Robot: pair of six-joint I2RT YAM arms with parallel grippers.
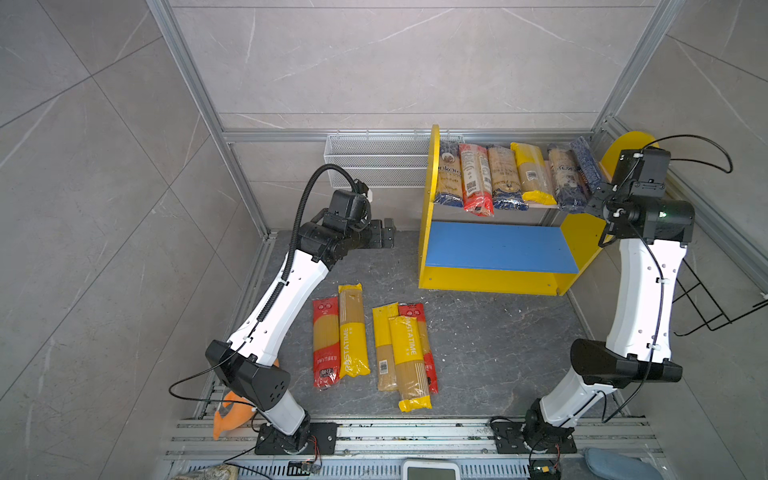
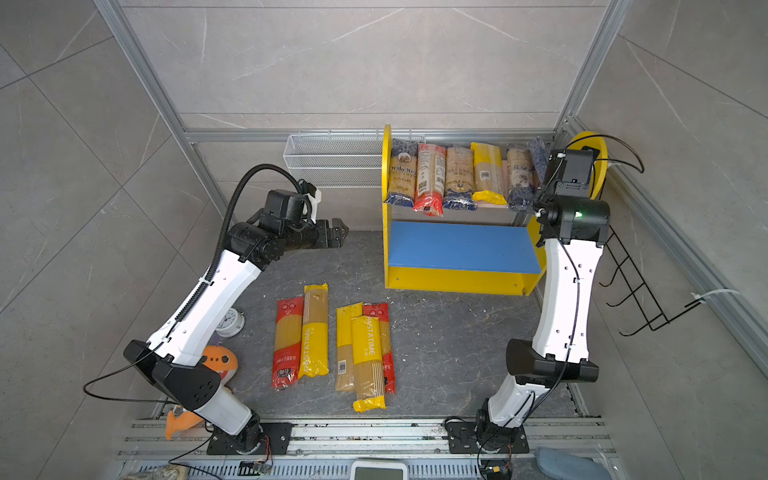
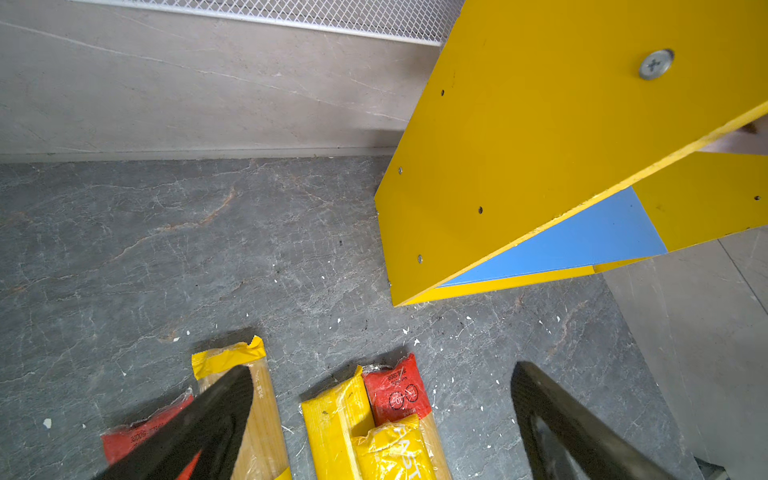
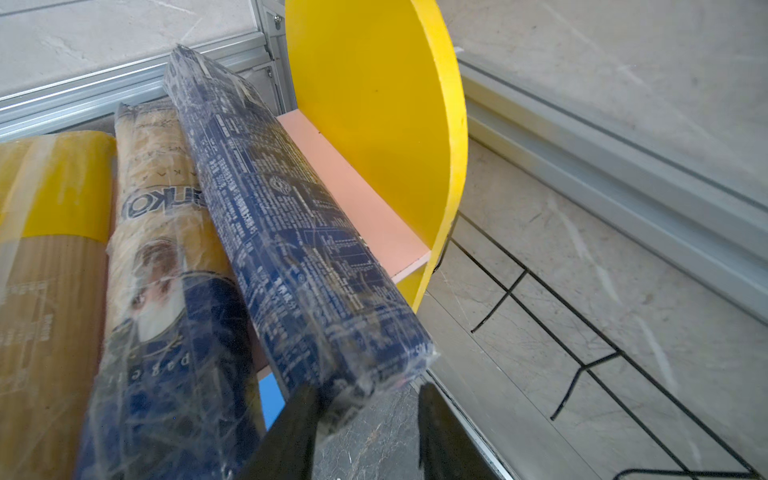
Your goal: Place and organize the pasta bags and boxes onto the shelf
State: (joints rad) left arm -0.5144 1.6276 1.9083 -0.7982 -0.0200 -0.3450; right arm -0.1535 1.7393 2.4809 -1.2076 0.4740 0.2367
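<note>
The shelf (image 1: 498, 246) (image 2: 457, 245) stands at the back right. Several pasta bags lie side by side on its pink upper board (image 4: 353, 187). At their right end a dark blue pasta box (image 1: 585, 165) (image 2: 538, 160) (image 4: 282, 216) leans tilted on the neighbouring bag. My right gripper (image 1: 598, 195) (image 2: 540, 195) (image 4: 365, 395) is shut on the box's near end. Several more pasta bags, red (image 1: 325, 340) and yellow (image 1: 409, 361) (image 3: 336, 424), lie on the dark floor mat. My left gripper (image 1: 384, 235) (image 2: 336, 235) (image 3: 384, 372) hovers open and empty above the mat, left of the shelf.
A white wire mesh basket (image 1: 374, 162) hangs on the back wall. A black wire rack (image 1: 715, 307) leans at the right wall. An orange plush toy (image 2: 220, 361) and a small alarm clock (image 2: 230, 322) lie behind my left arm. The blue lower board is bare.
</note>
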